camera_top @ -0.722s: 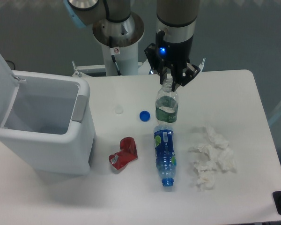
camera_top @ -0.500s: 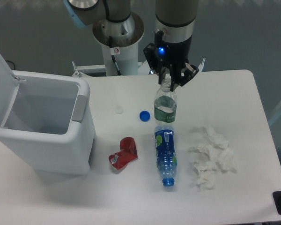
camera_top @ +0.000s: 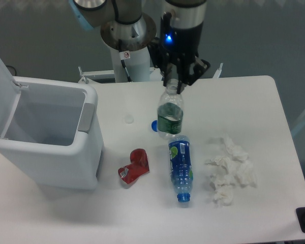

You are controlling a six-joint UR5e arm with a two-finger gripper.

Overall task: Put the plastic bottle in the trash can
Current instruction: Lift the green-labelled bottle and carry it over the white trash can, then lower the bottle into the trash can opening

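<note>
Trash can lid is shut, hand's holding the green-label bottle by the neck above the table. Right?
Not quite: the camera view shows the trash can with its lid open, the inside exposed. The rest holds: the hand grips the green-label bottle by the neck above the table.

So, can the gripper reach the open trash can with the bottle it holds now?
Probably yes. The gripper holds the plastic bottle by its neck, the trash can has its lid up, and nothing stands between them.
</note>
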